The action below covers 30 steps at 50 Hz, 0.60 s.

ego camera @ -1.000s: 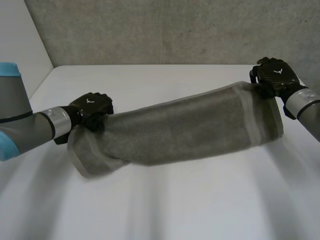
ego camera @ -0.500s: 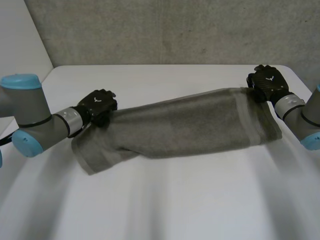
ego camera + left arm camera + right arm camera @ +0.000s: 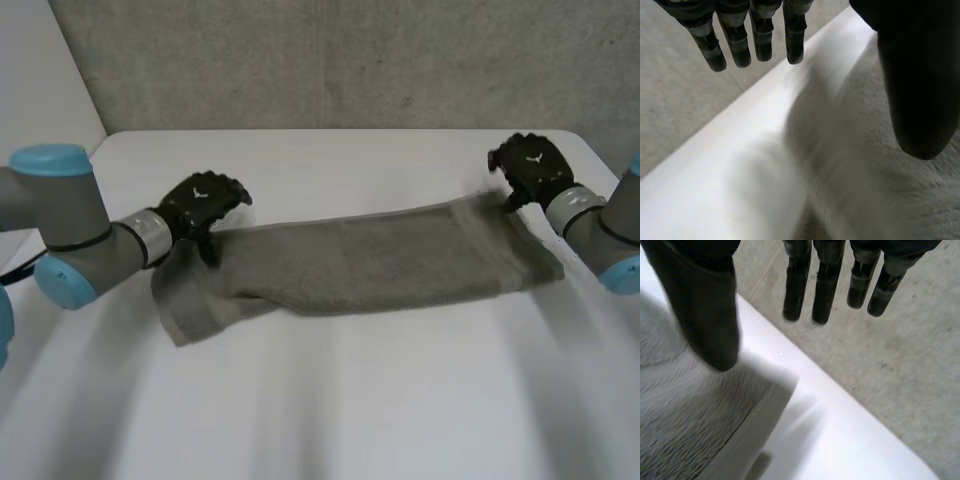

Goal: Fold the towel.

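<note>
I am working in what is looking like a robotics laboratory. I am reaching across a plain white table (image 3: 330,420) that is standing against a rough grey concrete-like wall (image 3: 330,60), with a smooth white panel (image 3: 40,80) closing the left side.

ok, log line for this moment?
towel: lying on table | left hand: open, at one end | right hand: open, at other end | grip: none

The grey towel (image 3: 360,262) lies folded lengthwise, flat across the table.
</note>
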Motion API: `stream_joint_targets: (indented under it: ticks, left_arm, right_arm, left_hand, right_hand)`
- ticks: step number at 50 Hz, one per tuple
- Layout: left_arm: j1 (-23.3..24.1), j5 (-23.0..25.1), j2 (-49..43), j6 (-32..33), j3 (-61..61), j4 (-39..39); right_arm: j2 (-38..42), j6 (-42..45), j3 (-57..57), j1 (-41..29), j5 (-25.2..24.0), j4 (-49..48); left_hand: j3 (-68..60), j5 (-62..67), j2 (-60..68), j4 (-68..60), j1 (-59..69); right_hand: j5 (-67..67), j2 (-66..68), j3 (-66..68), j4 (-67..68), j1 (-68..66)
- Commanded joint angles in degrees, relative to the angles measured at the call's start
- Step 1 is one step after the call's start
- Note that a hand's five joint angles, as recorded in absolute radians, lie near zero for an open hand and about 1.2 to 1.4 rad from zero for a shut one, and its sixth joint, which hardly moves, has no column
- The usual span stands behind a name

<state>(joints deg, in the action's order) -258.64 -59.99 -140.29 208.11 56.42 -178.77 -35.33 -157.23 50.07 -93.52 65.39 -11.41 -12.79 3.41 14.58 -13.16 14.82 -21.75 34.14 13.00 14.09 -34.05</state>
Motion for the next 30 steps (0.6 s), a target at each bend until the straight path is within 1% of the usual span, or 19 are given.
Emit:
stream_joint_targets:
  ticks: [1, 2, 4, 5, 8, 10, 11, 12, 14, 16, 17, 19, 22, 24, 25, 26, 27, 28, 30]
  left_arm:
    - [0.3, -0.5, 8.9, -0.5, 3.4, -0.1]
    - [0.3, -0.5, 8.9, -0.5, 3.4, -0.1]
    - [0.5, -0.3, 12.5, -0.9, 5.4, 0.0]
    - [0.5, -0.3, 12.5, -0.9, 5.5, 0.0]
    - [1.4, -0.2, 15.2, -1.4, 7.6, 0.0]
    - [2.9, -0.2, 17.2, -2.4, 9.8, 0.2]
    - [2.9, -0.2, 17.2, -2.4, 9.8, 0.2]
    - [3.5, -0.2, 18.2, -2.9, 11.0, 0.4]
    - [3.8, -0.3, 19.4, -3.7, 12.8, 0.5]
    - [3.9, -0.5, 23.4, -5.9, 18.0, 0.5]
    - [3.9, -0.5, 23.4, -5.9, 18.0, 0.5]
    - [3.8, -1.0, 27.7, -9.5, 25.0, 0.4]
    - [3.7, -1.2, 29.7, -11.5, 28.2, 0.4]
    - [3.8, -1.4, 33.2, -14.8, 34.9, 0.2]
    - [3.8, -1.4, 33.2, -14.8, 34.9, 0.2]
    - [3.9, -1.9, 34.9, -15.6, 37.9, -0.2]
    - [3.9, -2.8, 36.7, -16.0, 40.7, -0.7]
    - [3.9, -2.8, 36.8, -16.0, 40.7, -0.7]
    - [4.0, -6.0, 38.8, -16.3, 45.0, -3.5]
  right_arm:
    - [-9.9, -0.6, 6.3, -0.1, 0.3, -4.5]
    - [-9.9, -0.6, 6.3, -0.1, 0.3, -4.5]
    - [-14.0, -0.7, 9.8, -0.1, 0.3, -6.2]
    - [-15.9, -0.7, 11.3, -0.1, 0.3, -6.6]
    - [-17.9, -0.7, 13.1, -0.1, 0.2, -6.8]
    - [-22.0, -0.7, 16.7, 0.0, -0.5, -6.8]
    - [-22.0, -0.7, 16.7, 0.0, -0.5, -6.8]
    - [-23.7, -0.7, 18.3, 0.1, -0.7, -6.6]
    - [-25.3, -0.7, 19.9, 0.3, -0.9, -6.0]
    - [-28.7, -0.6, 23.8, 0.8, -1.8, -3.7]
    - [-28.7, -0.6, 23.8, 0.8, -1.8, -3.7]
    - [-31.5, -0.3, 27.5, 1.9, -3.6, 0.6]
    - [-32.3, 0.0, 28.9, 3.0, -4.4, 2.9]
    - [-32.9, 0.3, 30.6, 5.0, -6.1, 7.8]
    - [-32.9, 0.3, 30.6, 5.0, -6.2, 7.8]
    - [-32.9, 1.1, 31.4, 5.8, -6.8, 9.3]
    - [-32.8, 2.8, 32.4, 6.4, -7.5, 10.3]
    - [-32.8, 2.8, 32.4, 6.4, -7.6, 10.4]
    - [-32.4, 8.2, 35.1, 8.4, -8.8, 10.4]
  left_hand:
    - [2.8, -1.8, -3.0, 3.2, -3.3]
    - [2.8, -1.9, -3.0, 3.2, -3.3]
    - [2.8, -1.9, -3.0, 3.2, -3.3]
    - [2.8, -1.9, -3.0, 3.2, -3.3]
    - [2.8, -1.9, -3.0, 3.2, -3.3]
    - [2.8, -1.7, -2.8, 3.2, -3.1]
    - [2.8, -1.7, -2.8, 3.2, -3.1]
    - [2.8, -1.5, -2.7, 3.2, -2.9]
    - [2.8, -1.2, -2.3, 3.2, -2.6]
    - [2.8, 0.0, -1.2, 3.2, -1.4]
    - [2.8, 0.0, -1.2, 3.2, -1.4]
    - [2.8, 3.0, 1.8, 3.2, 1.6]
    - [2.8, 4.5, 3.4, 3.2, 3.1]
    - [2.8, 4.7, 3.5, 3.2, 3.3]
    - [2.8, 4.7, 3.5, 3.2, 3.3]
    - [2.8, 4.7, 3.5, 3.2, 3.3]
    - [2.8, 4.7, 3.5, 3.2, 3.3]
    - [2.8, 4.7, 3.5, 3.2, 3.3]
    - [2.8, 4.7, 3.5, 3.2, 3.3]
  right_hand:
    - [21.7, -24.1, -3.0, -4.1, 24.1]
    - [21.7, -24.1, -3.0, -4.1, 24.1]
    - [21.7, -24.1, -3.0, -4.1, 24.1]
    - [21.7, -24.1, -3.0, -4.1, 24.1]
    - [21.7, -24.1, -3.0, -4.1, 24.1]
    - [21.7, -24.1, -3.0, -4.1, 24.1]
    - [21.7, -24.1, -3.0, -4.1, 24.1]
    - [21.7, -24.1, -3.0, -4.1, 24.1]
    - [21.7, -24.1, -3.0, -4.1, 24.1]
    - [21.7, -24.1, -3.0, -4.1, 24.1]
    - [21.7, -24.1, -3.0, -4.1, 24.1]
    - [21.7, -24.1, -3.0, -4.1, 24.1]
    - [21.7, -24.1, -3.0, -4.1, 24.1]
    - [21.7, -24.1, -3.0, -4.1, 24.1]
    - [21.7, -24.1, -3.0, -4.1, 24.1]
    - [21.7, -24.1, -3.0, -4.1, 24.1]
    - [20.7, -23.1, -3.0, -4.1, 23.0]
    - [20.7, -23.0, -3.0, -4.1, 23.0]
    - [16.5, -18.9, -3.0, -4.1, 18.8]
